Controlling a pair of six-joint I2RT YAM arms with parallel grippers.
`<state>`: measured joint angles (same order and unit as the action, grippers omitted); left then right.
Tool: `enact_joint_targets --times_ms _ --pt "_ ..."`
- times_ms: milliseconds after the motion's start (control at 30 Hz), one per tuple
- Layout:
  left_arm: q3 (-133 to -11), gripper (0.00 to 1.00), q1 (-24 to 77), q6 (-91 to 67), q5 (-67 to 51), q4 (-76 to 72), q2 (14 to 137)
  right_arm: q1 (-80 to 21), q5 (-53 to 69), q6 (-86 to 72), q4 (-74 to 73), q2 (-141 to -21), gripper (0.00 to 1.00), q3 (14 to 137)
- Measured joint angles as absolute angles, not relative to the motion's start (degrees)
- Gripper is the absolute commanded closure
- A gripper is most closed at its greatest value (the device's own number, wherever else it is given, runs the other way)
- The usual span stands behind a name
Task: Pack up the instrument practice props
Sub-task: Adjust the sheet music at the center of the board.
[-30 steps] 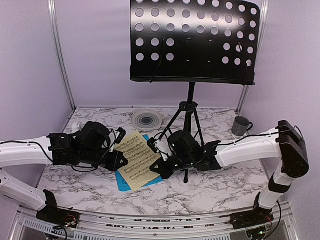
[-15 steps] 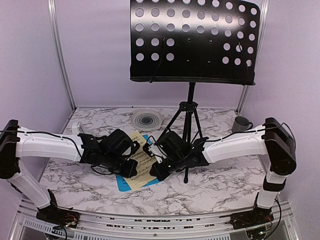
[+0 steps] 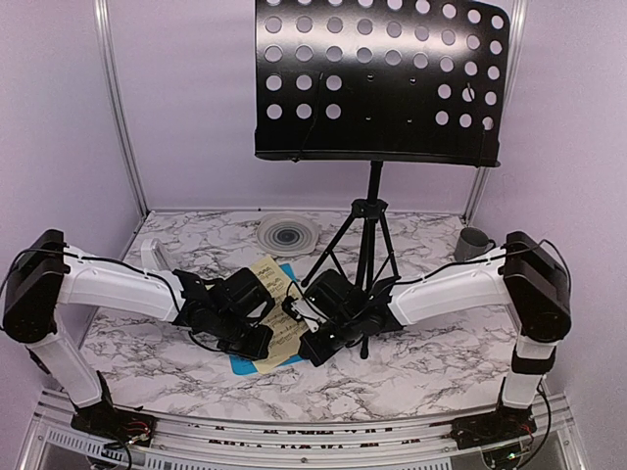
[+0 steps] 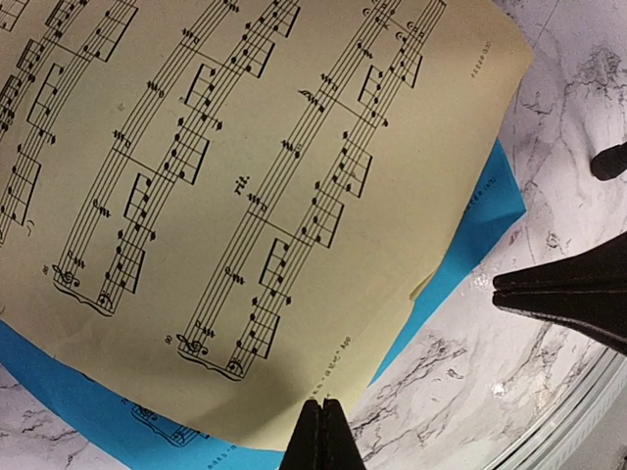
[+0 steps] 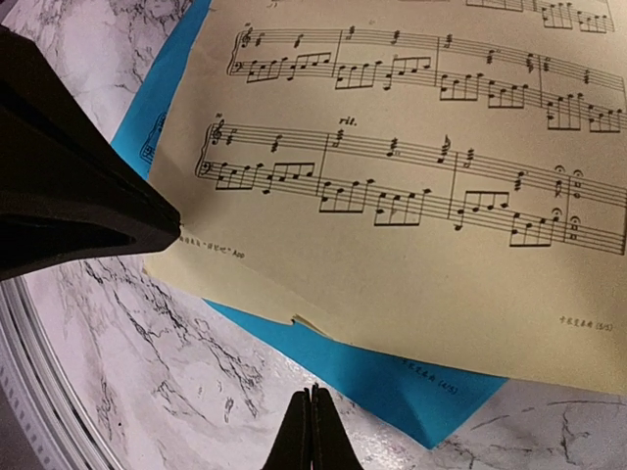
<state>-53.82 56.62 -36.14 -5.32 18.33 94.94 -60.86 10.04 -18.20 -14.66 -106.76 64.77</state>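
Observation:
The black hole-punched music stand (image 3: 377, 83) stands upright on tripod legs (image 3: 364, 245) at mid-table. A yellow sheet-music page (image 4: 245, 196) lies on a blue page (image 4: 470, 230) flat on the marble, in front of the stand. My left gripper (image 4: 321, 406) is shut and empty, its tip over the yellow page's near corner. My right gripper (image 5: 313, 397) is also shut and empty, hovering just off the blue page's (image 5: 392, 377) near edge. From above, both grippers (image 3: 263, 343) (image 3: 312, 351) meet at the pages' near end, a small gap between them. A small white upright piece (image 3: 151, 255) shows behind my left arm.
A dark mug (image 3: 473, 244) sits at the back right. A round grey-white disc (image 3: 287, 234) lies at the back, left of the tripod. The tripod's legs stand close behind my right wrist. The table's metal front rail (image 5: 39, 392) runs in front of the pages.
Both arms have reached inward and toward the near edge. The left gripper swung right over the pages, and the right gripper came down lower. The pages have not moved.

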Motion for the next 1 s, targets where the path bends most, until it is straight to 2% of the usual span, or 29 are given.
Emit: enact_joint_targets --times_ms 467,1000 --pt "-54.0 1.0 54.3 -37.1 -5.5 18.3 97.2 -61.9 9.7 -18.9 -15.2 -109.9 1.0 65.4" --pt "-52.9 1.0 46.2 -36.2 -9.0 14.3 99.1 -60.5 7.8 -18.7 -15.5 -116.4 1.0 74.1"
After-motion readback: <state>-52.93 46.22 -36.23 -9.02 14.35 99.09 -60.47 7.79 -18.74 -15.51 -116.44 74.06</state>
